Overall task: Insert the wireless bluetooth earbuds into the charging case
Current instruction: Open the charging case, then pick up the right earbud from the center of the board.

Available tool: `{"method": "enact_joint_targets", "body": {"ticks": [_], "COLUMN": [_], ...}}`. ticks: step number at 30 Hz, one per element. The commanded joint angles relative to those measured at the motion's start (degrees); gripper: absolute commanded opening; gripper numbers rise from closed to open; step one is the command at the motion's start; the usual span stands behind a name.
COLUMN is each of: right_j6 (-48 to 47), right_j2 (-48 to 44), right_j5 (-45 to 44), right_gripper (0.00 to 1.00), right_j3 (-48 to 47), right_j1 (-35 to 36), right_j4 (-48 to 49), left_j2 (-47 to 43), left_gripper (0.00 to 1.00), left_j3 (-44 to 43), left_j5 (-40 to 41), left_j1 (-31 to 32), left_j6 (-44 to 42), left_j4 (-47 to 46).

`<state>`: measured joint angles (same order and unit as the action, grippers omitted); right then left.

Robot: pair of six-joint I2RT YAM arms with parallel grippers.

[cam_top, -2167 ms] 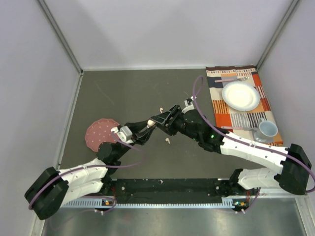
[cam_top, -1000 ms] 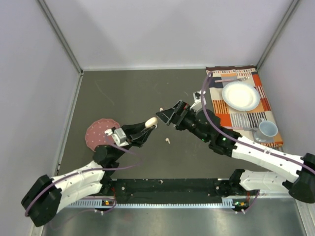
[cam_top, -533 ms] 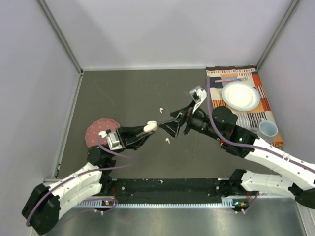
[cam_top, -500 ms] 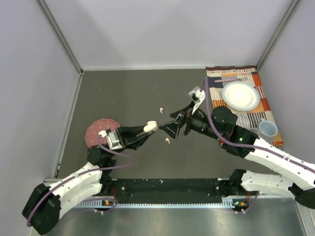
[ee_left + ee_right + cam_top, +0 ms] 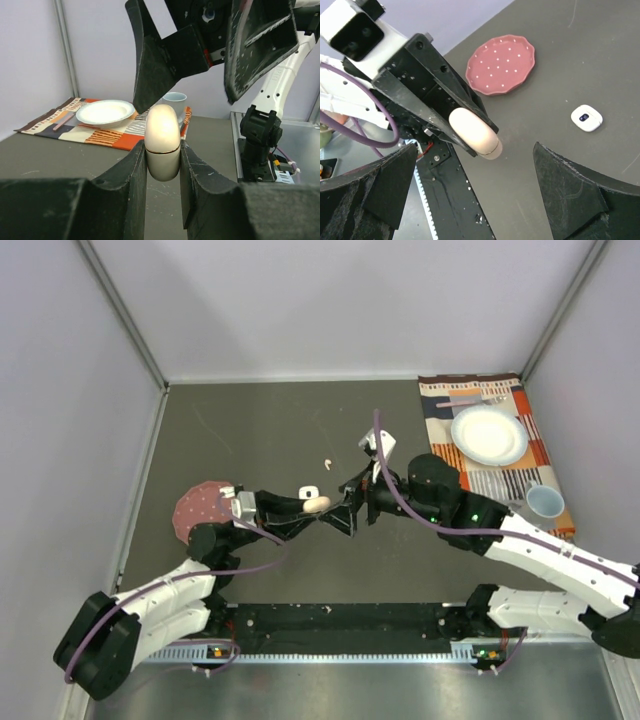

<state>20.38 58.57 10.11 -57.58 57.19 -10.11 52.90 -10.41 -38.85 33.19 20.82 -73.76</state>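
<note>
The left gripper (image 5: 318, 505) has the peach charging case (image 5: 316, 504) pinched between its two fingers (image 5: 131, 175), held up off the table roughly over the middle and a bit toward the near edge. In the left wrist view the case (image 5: 162, 142) stands on end, fingers squeezing both sides, and the seam between lid and base looks closed.

The right gripper (image 5: 346, 508) is right up against it from the right side, nearly nose to nose with the left one. Its fingers (image 5: 570, 195) are spread wide apart with nothing between them. From its own camera the peach case (image 5: 473, 133) sits just ahead of that gap, not inside it.

A second, white case (image 5: 309, 491) lies flat on the table just beside the two grippers, on the far side. The right wrist view shows its top face with a small dark mark (image 5: 586, 118).

Only one earbud (image 5: 325, 460) is easy to make out, a tiny pale thing lying loose on the table further toward the far edge, well apart from both cases. Too small to tell whether it's white or peach.

Other stuff: a pink dotted plate (image 5: 198, 508) near the left edge, and a striped placemat (image 5: 520, 475) along the right edge up by the far right corner, with a white plate (image 5: 489, 435) and a pale blue cup (image 5: 545, 502) on it.
</note>
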Motion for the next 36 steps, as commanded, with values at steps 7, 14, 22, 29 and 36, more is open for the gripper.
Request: {"method": "enact_joint_targets", "body": {"ticks": [7,14,22,29,36], "right_j6": [-2.01,-2.10,-1.66,-1.22,-0.96], "right_j2": [2.87,3.84,3.22,3.49,3.49], "right_j5": [-7.73,-9.67,-13.36,-12.84,-10.82], "right_gripper": [0.97,0.96,0.97,0.98,0.98], "right_j3": [-2.36,-2.54,-2.62,-3.85,-4.56], "right_j1": [0.47,0.56,0.64,0.47,0.47], "right_j4": [-1.23,-1.40,0.43,1.93,3.43], "left_j2": [-0.17,-0.35,-0.17,-0.35,-1.14], "left_gripper": [0.00,0.00,0.00,0.00,0.00], "left_j3": [-1.80,-1.71,-1.63,-1.36,-0.49], "left_j5": [-1.67,-2.37,-6.94,-8.70,-7.47], "left_j1": [-0.23,-0.32,-0.32,-0.23,-0.23], "left_j6": [2.03,2.56,2.56,2.39,1.33], "left_j4": [-15.10,-15.89,-18.09,-18.27,-16.86]}}
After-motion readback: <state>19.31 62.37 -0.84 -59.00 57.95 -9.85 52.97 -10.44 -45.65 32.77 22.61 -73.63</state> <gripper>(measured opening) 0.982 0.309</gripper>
